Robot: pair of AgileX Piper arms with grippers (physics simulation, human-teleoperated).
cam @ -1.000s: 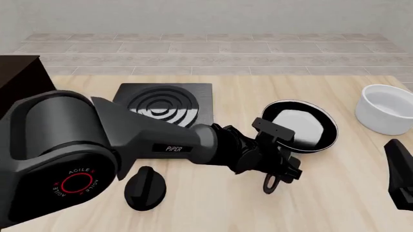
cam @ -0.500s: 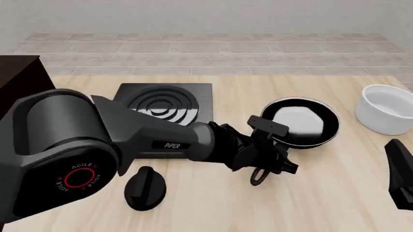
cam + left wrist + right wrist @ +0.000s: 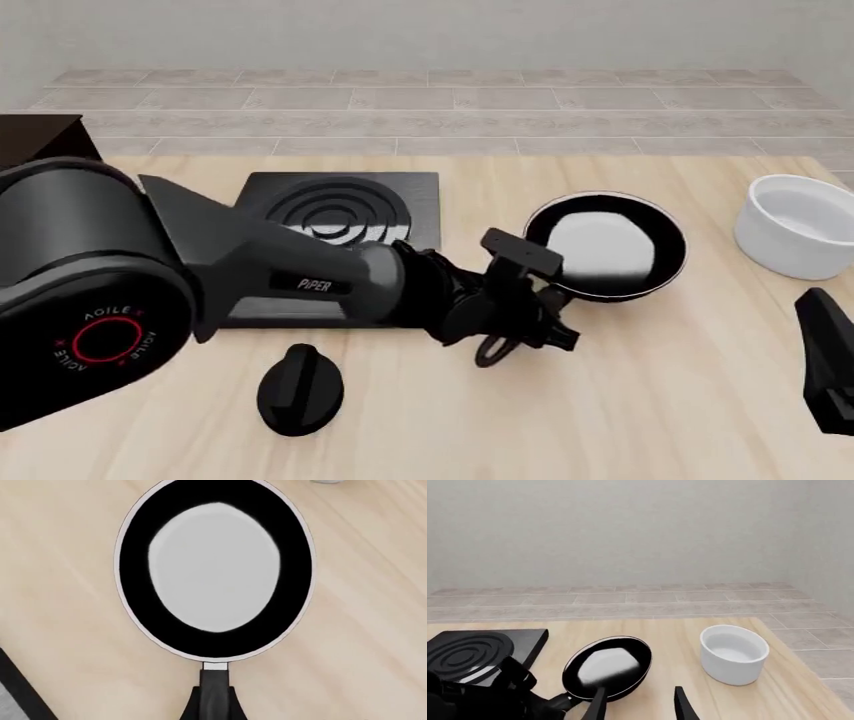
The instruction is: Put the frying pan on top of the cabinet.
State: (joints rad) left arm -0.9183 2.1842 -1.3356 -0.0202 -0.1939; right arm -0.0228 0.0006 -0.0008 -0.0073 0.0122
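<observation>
The frying pan [image 3: 607, 245], black with a whitish glossy inside, sits right of centre over the table, its long handle running toward me. My left gripper [image 3: 531, 318] is shut on that handle, and the handle's holed end pokes out below it. In the left wrist view the frying pan [image 3: 213, 567] fills the picture and the left gripper [image 3: 213, 711] pinches the handle at the edge. The cabinet [image 3: 40, 140] is a dark box at the far left, mostly hidden behind my left arm. My right gripper [image 3: 639, 709] is open and holds nothing, low at the table's right side.
A black stove plate [image 3: 350, 212] with rings lies left of the pan. A small black knob [image 3: 300, 390] rests near the front edge. A white round bowl [image 3: 801, 225] stands at the far right, beyond the right arm [image 3: 827, 360].
My left gripper has drawn the pan leftward and slightly away from me, toward the stove plate. The right arm has stayed still.
</observation>
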